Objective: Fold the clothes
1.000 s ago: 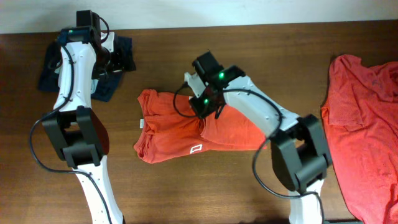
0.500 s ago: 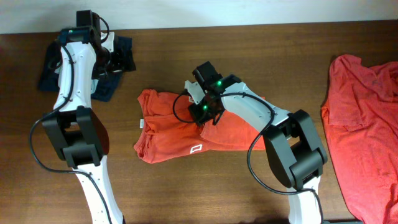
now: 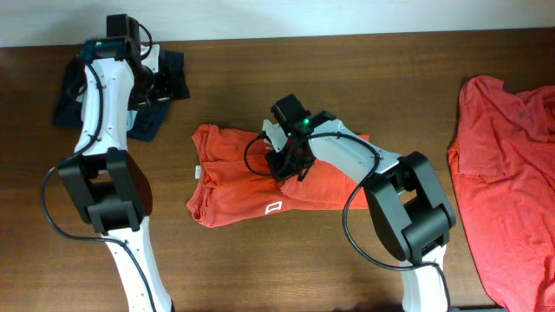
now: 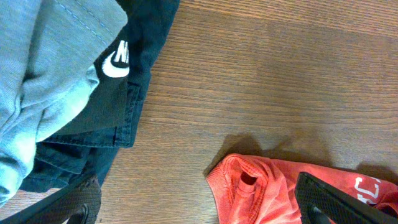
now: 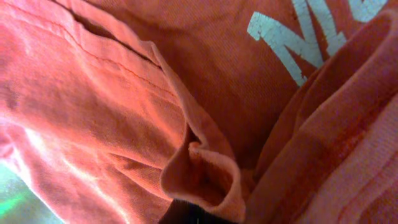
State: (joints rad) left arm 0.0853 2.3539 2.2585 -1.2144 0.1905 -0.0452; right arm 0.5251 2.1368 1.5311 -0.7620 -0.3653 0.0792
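An orange-red T-shirt (image 3: 234, 186) lies partly folded and rumpled mid-table, with a small white logo facing up. My right gripper (image 3: 290, 162) is down on its middle. In the right wrist view the shirt (image 5: 112, 106) fills the frame, white block letters (image 5: 298, 31) show, and a pucker of cloth (image 5: 205, 177) is bunched at my dark fingertip. A second orange-red shirt (image 3: 512, 165) lies spread at the right edge. My left gripper (image 3: 160, 87) is open at the far left. In its wrist view (image 4: 199, 214) it is over bare wood beside the shirt's hem (image 4: 261, 193).
A pile of dark navy clothing (image 3: 160, 69) lies at the far left under the left arm. In the left wrist view it shows as a navy garment with a white logo (image 4: 127, 81) and light blue denim (image 4: 43, 68). The table is brown wood (image 3: 390, 78).
My right gripper has moved down and a little toward the front over the shirt, and the cloth is bunched at it. The left arm has not moved.
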